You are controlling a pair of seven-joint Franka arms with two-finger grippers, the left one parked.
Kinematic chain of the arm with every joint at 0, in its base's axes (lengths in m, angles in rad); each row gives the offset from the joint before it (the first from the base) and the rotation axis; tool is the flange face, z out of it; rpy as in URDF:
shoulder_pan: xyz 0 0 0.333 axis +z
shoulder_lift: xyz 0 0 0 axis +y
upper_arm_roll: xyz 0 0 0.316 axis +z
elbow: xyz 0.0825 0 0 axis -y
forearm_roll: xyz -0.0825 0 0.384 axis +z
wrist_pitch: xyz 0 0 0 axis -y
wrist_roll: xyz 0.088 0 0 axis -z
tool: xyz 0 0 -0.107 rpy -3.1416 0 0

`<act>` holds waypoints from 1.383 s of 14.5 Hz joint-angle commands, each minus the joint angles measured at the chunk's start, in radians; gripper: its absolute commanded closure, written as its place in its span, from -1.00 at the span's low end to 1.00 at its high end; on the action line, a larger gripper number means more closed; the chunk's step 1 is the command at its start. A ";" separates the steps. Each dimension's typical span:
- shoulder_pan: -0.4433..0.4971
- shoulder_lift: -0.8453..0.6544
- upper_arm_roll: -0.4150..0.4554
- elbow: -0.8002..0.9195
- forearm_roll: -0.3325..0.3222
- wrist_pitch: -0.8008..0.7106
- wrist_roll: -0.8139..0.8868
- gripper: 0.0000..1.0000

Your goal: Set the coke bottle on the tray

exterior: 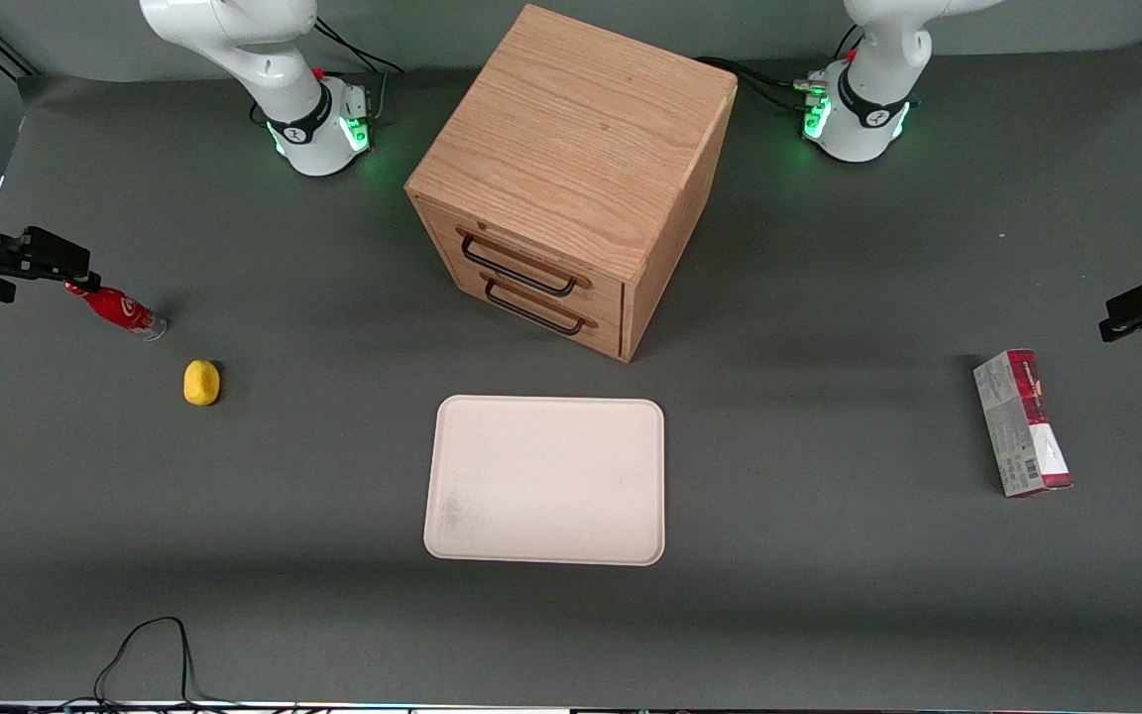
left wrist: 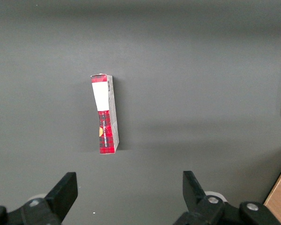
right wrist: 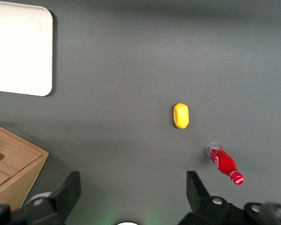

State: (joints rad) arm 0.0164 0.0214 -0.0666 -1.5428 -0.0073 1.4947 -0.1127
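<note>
- The coke bottle (exterior: pixel 121 310) lies on its side on the dark grey bench (exterior: pixel 333 595) at the working arm's end, red cap toward the table edge and clear base toward the lemon
- A yellow lemon (exterior: pixel 201 383) sits near the bottle, apart from it and nearer the front camera
- The tool (right wrist: pixel 133 192) hangs high above the bench with its two fingers spread wide and nothing between them; in the wrist view the bottle (right wrist: pixel 224 163) shows close by one finger (right wrist: pixel 199 190), not touched
- The cream-white tray (exterior: pixel 546 481) lies flat mid-bench, well apart from the bottle, bare apart from a faint grey smudge
- The wooden drawer cabinet (exterior: pixel 571 178) stands just farther from the camera than the tray, both drawers shut
- A red-and-grey carton box (exterior: pixel 1022 423) lies toward the parked arm's end
</note>
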 commanded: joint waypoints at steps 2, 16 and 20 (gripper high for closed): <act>0.008 -0.004 -0.006 0.013 -0.008 -0.016 0.018 -1.00; 0.007 -0.038 -0.033 -0.016 -0.014 -0.031 0.013 -1.00; 0.008 -0.113 -0.116 -0.068 -0.063 -0.057 -0.042 -1.00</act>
State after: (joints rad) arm 0.0150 -0.0182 -0.1468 -1.5492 -0.0344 1.4448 -0.1211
